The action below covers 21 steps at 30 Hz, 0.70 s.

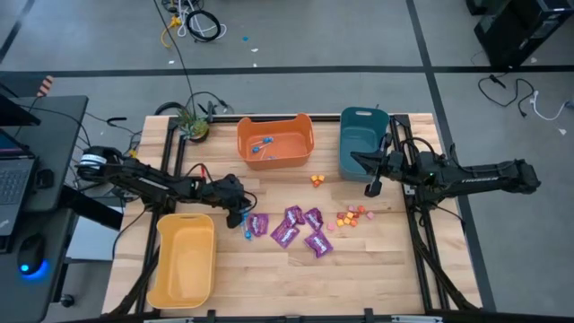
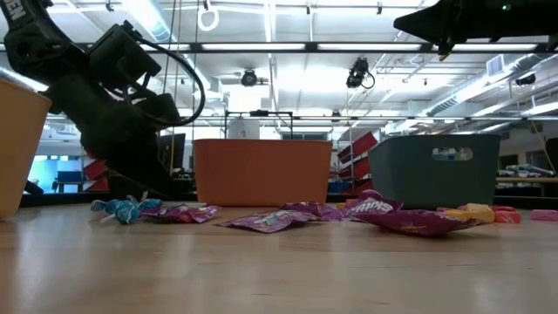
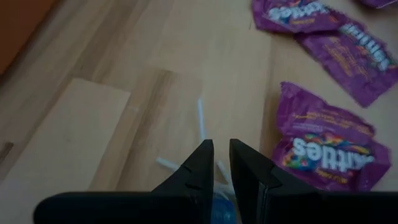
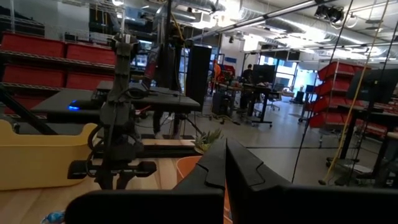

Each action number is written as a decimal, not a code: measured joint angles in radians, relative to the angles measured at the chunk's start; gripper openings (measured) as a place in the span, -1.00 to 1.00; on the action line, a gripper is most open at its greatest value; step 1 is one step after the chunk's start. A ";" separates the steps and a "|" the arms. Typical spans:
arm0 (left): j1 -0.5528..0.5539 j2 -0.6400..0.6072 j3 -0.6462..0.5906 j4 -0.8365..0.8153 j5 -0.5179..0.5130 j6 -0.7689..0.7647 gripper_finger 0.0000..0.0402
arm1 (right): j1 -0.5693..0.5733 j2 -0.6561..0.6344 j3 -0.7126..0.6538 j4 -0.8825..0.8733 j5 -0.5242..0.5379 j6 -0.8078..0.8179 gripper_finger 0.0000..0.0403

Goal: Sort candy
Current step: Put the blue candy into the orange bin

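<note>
My left wrist view alone shows left end effector hanging over blue lollipop sticks, purple packets at 3 o'clock; right end effector pressed together.

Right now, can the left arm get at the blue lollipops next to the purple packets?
Probably yes. The left gripper hangs right over the blue lollipops, its fingers close together. The purple packets lie beside, not on top.
</note>
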 joint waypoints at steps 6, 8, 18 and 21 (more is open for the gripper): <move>0.000 0.000 0.000 0.009 -0.026 0.000 -0.72 | 0.000 0.000 0.000 0.000 0.000 0.000 -1.00; 0.000 0.000 0.000 0.009 -0.026 0.000 -0.72 | 0.000 0.000 0.000 -0.001 0.000 0.000 -1.00; -0.002 0.000 0.000 0.008 -0.029 0.000 -0.61 | 0.000 0.000 0.000 -0.002 0.000 0.000 -1.00; -0.002 0.000 0.000 0.008 -0.034 0.000 -0.55 | 0.000 0.000 0.000 -0.002 0.000 0.000 -1.00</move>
